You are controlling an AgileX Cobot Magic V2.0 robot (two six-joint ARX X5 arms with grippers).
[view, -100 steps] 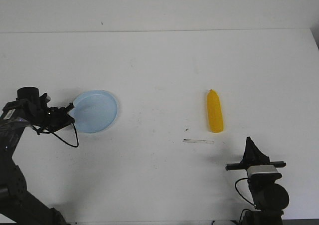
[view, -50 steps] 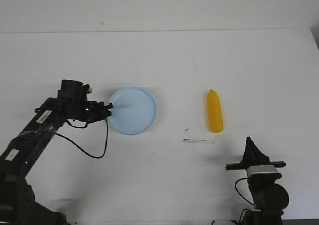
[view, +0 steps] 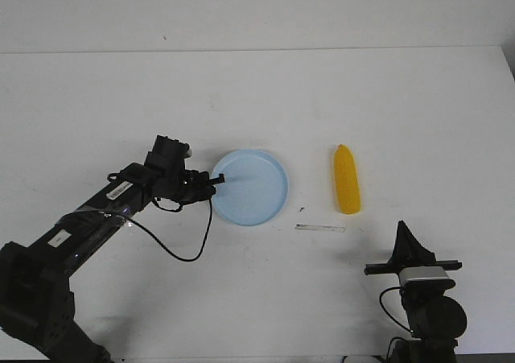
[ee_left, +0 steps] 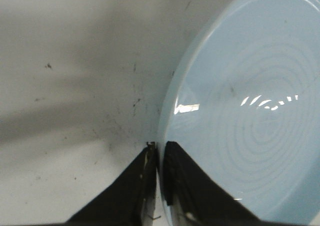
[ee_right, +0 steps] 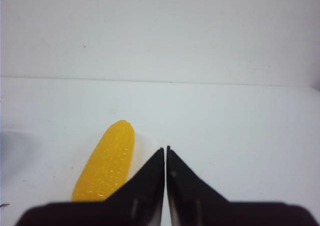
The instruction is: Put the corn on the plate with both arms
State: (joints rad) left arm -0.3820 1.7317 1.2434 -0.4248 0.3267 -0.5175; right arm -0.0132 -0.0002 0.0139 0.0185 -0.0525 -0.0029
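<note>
Two arms share the work, and only the left one is busy. Its gripper [view: 216, 179] is clamped on the near-left rim of the plate [view: 256, 187], just left of the frame's middle in the front view; the left wrist view shows the two black fingers [ee_left: 142, 171] pressed together with the pale blue rim pinched between them. Holding the plate by its edge seems meant to carry it just above the table [view: 257, 97] toward the corn, so the other arm has a short reach.

The corn [view: 347, 179] lies on the table right of centre, pointed end toward the top of the frame, close to the plate's right edge but not touching it. A thin grey strip [view: 320, 228] lies just below the gap between them. The right gripper [view: 403, 233] waits in the lower right, below the corn, its fingers closed tip to tip on nothing, as the right wrist view shows.

Compared with a second ago, the plate has travelled from the far left of the frame to near the middle, the left arm stretching out with it. Corn, strip and right arm have not shifted.
</note>
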